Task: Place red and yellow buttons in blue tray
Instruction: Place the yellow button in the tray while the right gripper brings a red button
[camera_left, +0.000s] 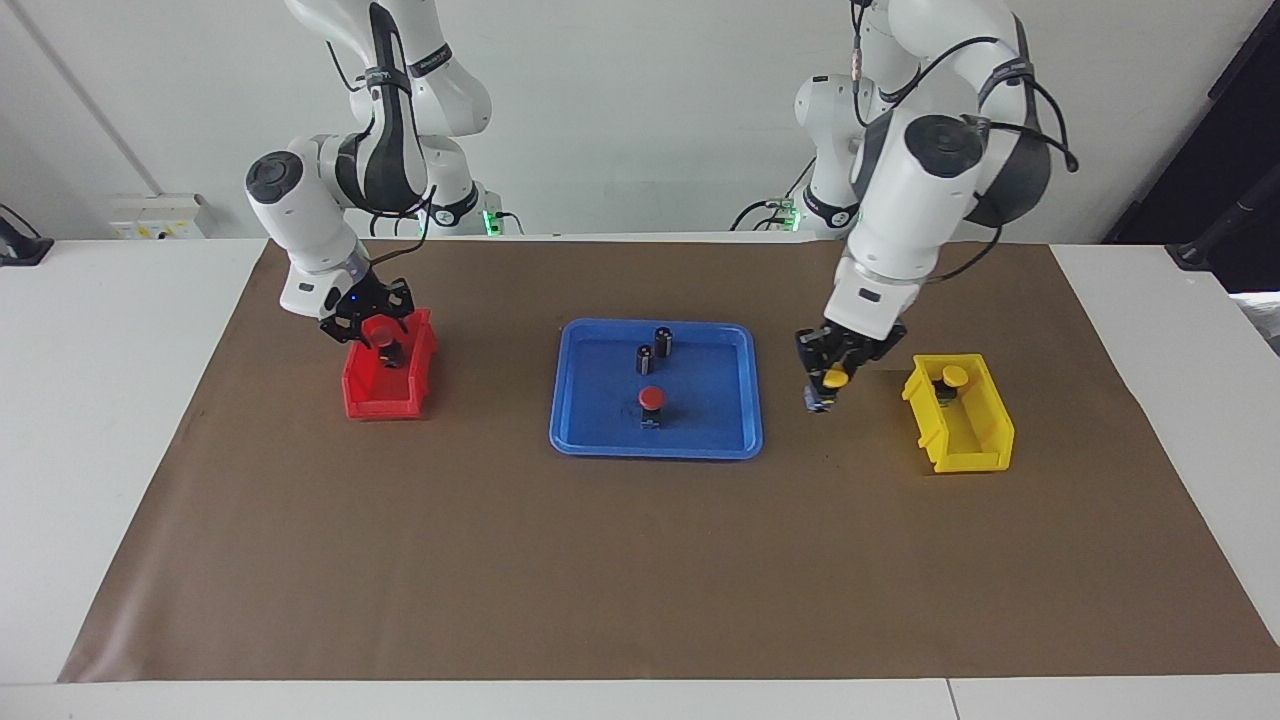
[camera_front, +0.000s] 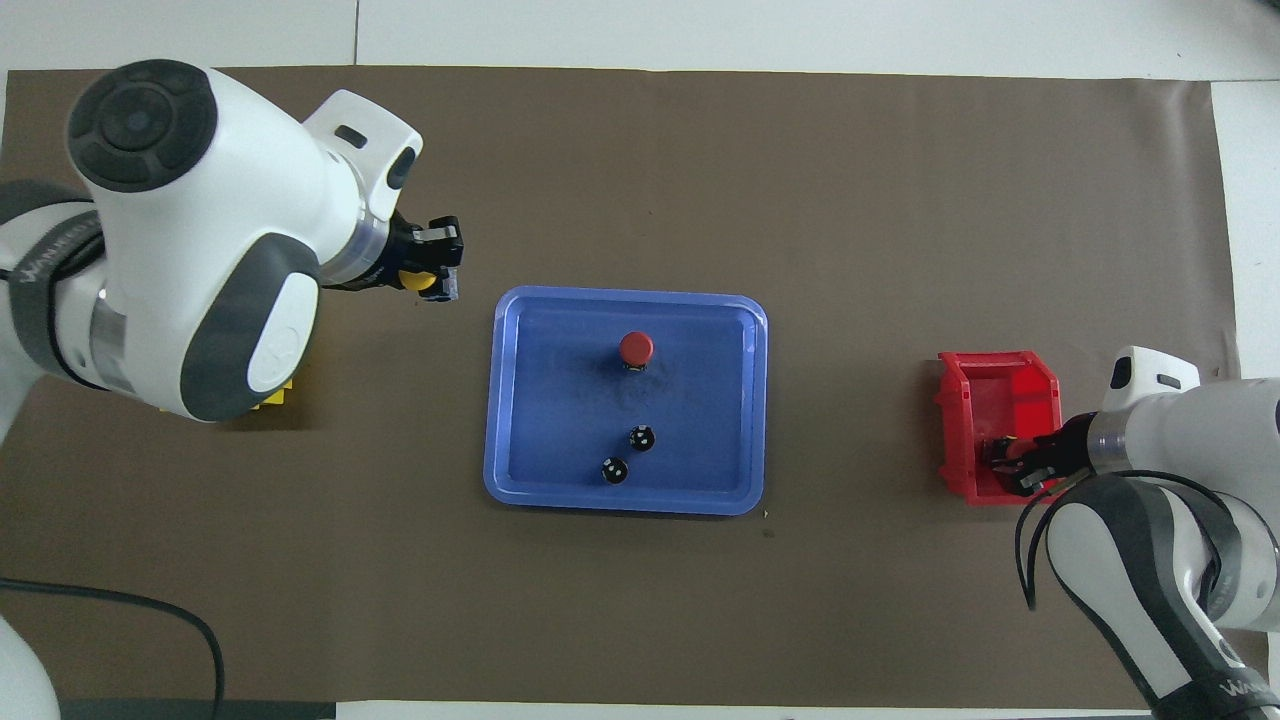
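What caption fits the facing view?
Left gripper carries a yellow button toward the blue tray; right gripper works in the red bin.

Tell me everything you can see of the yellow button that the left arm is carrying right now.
The small yellow mushroom-capped push-button hangs in the left pincer, shut on it, in the air over the brown paper between the shallow blue plastic tray and the small yellow plastic bin. Its round, smooth yellow cap faces outward; a small dark blocky body with a bluish end points downward below the cap. Nothing but the pincer touches it. It is not yet over the tray.
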